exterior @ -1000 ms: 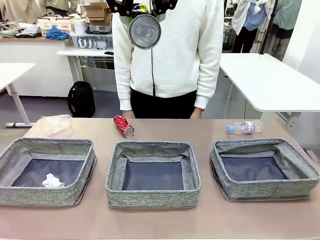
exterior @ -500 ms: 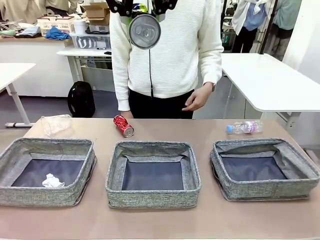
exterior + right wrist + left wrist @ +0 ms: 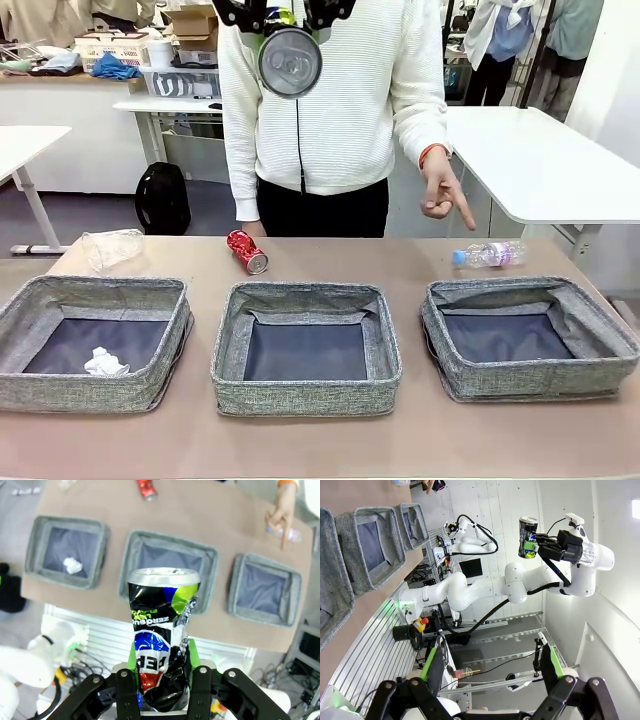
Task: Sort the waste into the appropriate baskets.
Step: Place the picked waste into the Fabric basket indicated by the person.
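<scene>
The dark printed can bears "ZERO" in small green print — its larger white letters can be read in part, as "PEP".

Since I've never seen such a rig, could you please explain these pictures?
Two white robot arms share a table with a person. The front picture looks across from between the arms; the others come from wrist cameras. The right gripper holds a dented dark printed can aloft; the left gripper is open, empty. On the table: three grey fabric bins, a red can, a crushed clear bottle, a small bottle the person's hand points toward. A paper ball lies in the left bin.
</scene>
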Action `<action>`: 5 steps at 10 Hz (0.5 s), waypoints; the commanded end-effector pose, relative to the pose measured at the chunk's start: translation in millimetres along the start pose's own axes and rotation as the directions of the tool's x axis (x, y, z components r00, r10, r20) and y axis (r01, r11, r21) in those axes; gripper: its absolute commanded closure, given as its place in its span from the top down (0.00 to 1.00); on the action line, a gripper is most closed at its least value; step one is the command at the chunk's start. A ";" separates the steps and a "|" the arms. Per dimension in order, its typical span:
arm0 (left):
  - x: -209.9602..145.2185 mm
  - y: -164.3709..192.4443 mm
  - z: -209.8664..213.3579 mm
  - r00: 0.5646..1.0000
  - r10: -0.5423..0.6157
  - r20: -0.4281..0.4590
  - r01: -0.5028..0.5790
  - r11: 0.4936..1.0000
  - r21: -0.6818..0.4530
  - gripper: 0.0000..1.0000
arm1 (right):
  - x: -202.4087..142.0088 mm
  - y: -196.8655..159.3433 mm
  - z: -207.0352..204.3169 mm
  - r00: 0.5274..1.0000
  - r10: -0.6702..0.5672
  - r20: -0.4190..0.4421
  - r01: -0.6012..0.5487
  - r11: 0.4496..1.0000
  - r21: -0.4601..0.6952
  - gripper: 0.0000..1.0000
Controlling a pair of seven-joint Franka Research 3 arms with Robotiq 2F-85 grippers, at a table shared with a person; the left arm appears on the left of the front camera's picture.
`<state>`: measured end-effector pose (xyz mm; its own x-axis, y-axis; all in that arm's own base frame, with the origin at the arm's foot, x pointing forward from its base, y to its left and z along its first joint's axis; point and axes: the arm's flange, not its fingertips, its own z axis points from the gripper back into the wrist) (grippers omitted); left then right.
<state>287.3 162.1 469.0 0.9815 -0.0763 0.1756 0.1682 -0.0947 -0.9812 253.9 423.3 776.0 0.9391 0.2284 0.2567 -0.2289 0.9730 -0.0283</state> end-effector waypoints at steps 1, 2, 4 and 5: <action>0.3 -3.3 2.2 1.000 -0.002 0.009 0.002 1.000 -0.011 1.00 | -2.5 -1.2 -3.0 1.000 0.000 0.015 0.000 1.000 -0.016 0.41; 0.3 -3.3 2.2 1.000 -0.002 0.009 0.002 1.000 -0.011 1.00 | -2.5 -1.2 -3.0 1.000 0.000 0.015 0.000 1.000 -0.016 0.41; 0.3 -3.3 2.2 1.000 -0.002 0.009 0.002 1.000 -0.011 1.00 | -2.5 -1.2 -3.0 1.000 0.000 0.015 0.000 1.000 -0.016 0.41; 0.3 -3.3 2.2 1.000 -0.002 0.009 0.002 1.000 -0.011 1.00 | -2.5 -1.2 -3.0 1.000 0.000 0.015 0.000 1.000 -0.016 0.41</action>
<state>287.3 162.1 469.0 0.9815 -0.0763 0.1756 0.1682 -0.0947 -0.9812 253.9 423.3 776.0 0.9391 0.2285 0.2567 -0.2290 0.9730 -0.0283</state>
